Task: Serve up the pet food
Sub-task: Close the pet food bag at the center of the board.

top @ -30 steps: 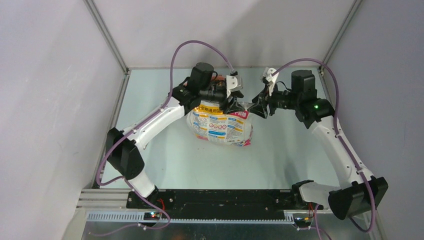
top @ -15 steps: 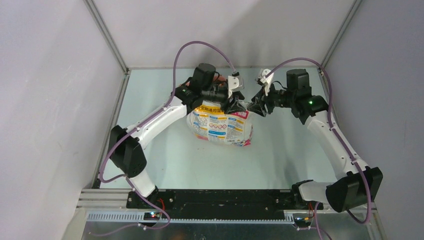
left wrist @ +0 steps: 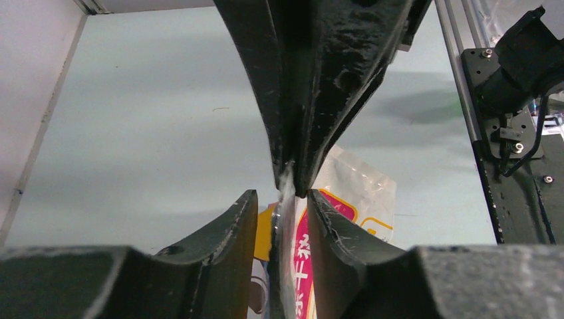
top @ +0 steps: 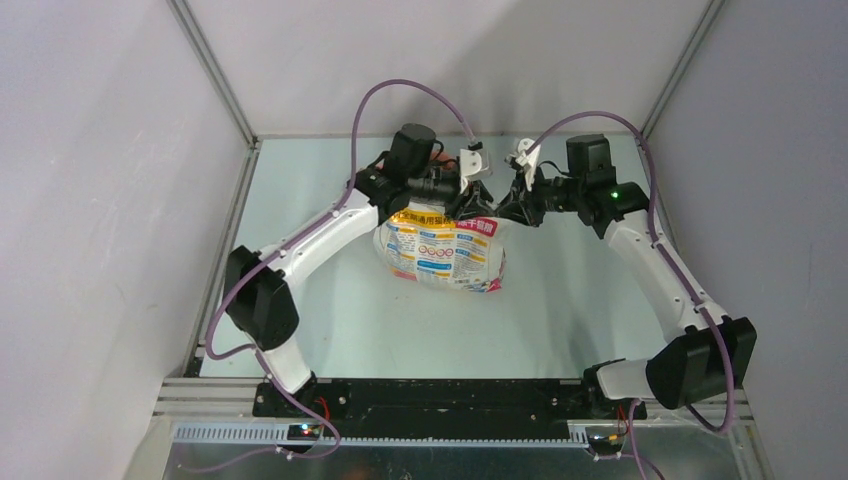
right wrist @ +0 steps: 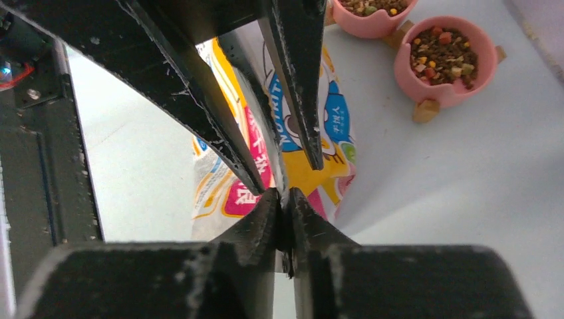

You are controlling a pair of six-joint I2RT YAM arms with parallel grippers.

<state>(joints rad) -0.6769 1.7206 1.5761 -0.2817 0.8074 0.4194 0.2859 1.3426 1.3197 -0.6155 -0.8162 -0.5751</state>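
Observation:
The printed pet-food bag (top: 440,250) lies mid-table, its clear top edge raised toward the back. My right gripper (top: 503,208) (right wrist: 284,196) is shut on that top edge, the thin film pinched between its fingertips. My left gripper (top: 476,203) (left wrist: 282,199) faces it from the other side. Its jaws straddle the same edge of the bag (left wrist: 362,199), narrowed but with a gap on each side. Brown pet food (right wrist: 444,48) with a few coloured bits fills a pink bowl beyond the bag (right wrist: 326,119). What is inside the bag is hidden.
Two pink bowls (right wrist: 459,83) (right wrist: 369,23) on small wooden feet stand behind the bag, hidden under the left arm in the top view. White walls close the sides and back. The black base rail (top: 450,395) runs along the near edge.
Both grippers stayed over the bag's top edge. The right gripper closed on the edge. The left gripper's jaws narrowed around it.

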